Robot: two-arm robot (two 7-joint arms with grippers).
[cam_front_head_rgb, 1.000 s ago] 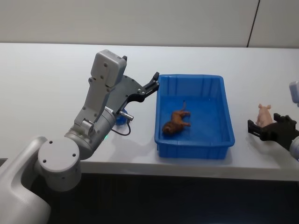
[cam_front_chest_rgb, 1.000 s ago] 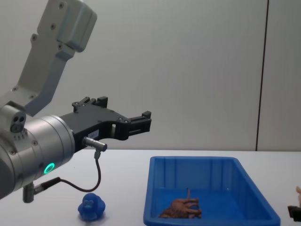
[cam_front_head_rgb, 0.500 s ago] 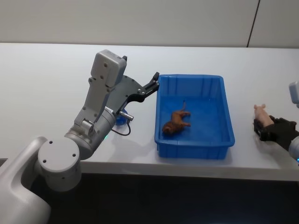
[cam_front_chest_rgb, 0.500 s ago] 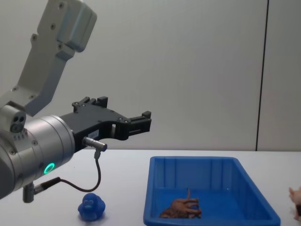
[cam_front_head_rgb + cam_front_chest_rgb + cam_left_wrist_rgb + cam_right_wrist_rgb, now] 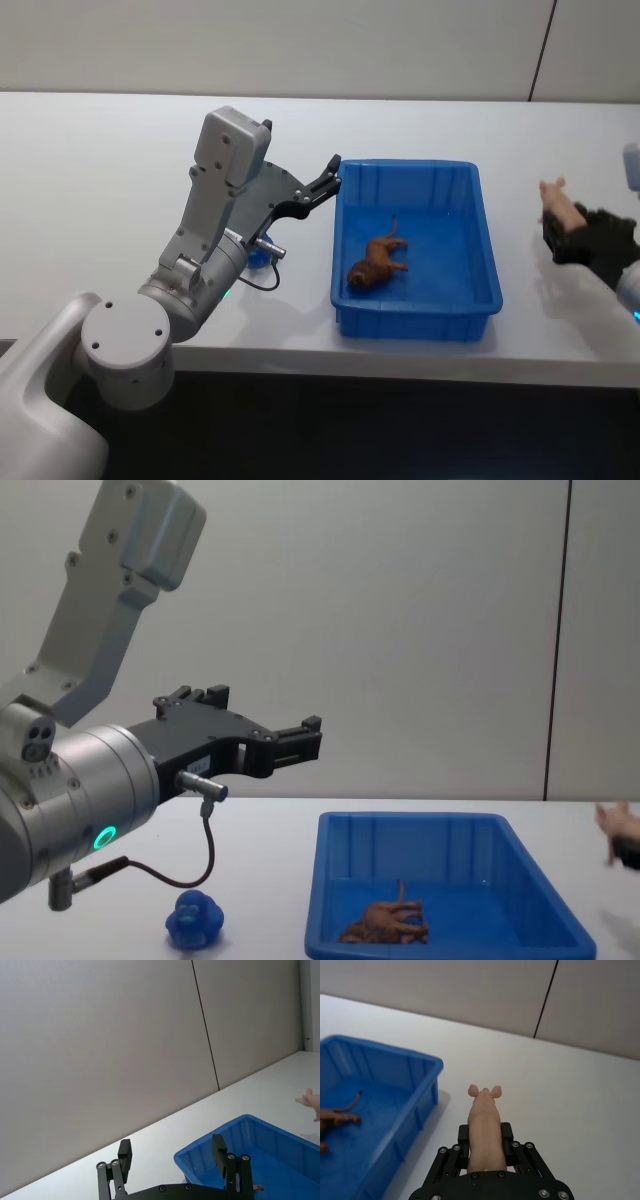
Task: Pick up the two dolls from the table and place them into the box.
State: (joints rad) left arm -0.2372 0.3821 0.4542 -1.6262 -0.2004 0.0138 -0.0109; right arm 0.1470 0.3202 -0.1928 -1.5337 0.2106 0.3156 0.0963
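Note:
My right gripper (image 5: 562, 228) is shut on a pale pink pig doll (image 5: 558, 204) and holds it in the air, to the right of the blue box (image 5: 415, 324). In the right wrist view the pig (image 5: 483, 1120) sticks out between the fingers, its snout pointing away. A brown long-legged doll (image 5: 378, 262) lies inside the box. A blue duck doll (image 5: 195, 920) sits on the table left of the box, partly hidden behind my left arm in the head view. My left gripper (image 5: 330, 178) hangs open above the box's far left corner, holding nothing.
The white table (image 5: 100, 170) stretches wide to the left and behind the box. Its front edge runs just in front of the box. A grey wall (image 5: 420, 630) stands behind the table.
My right gripper closed on the pig and lifted it off the table, moving up and away from the front edge. The left arm has stayed still.

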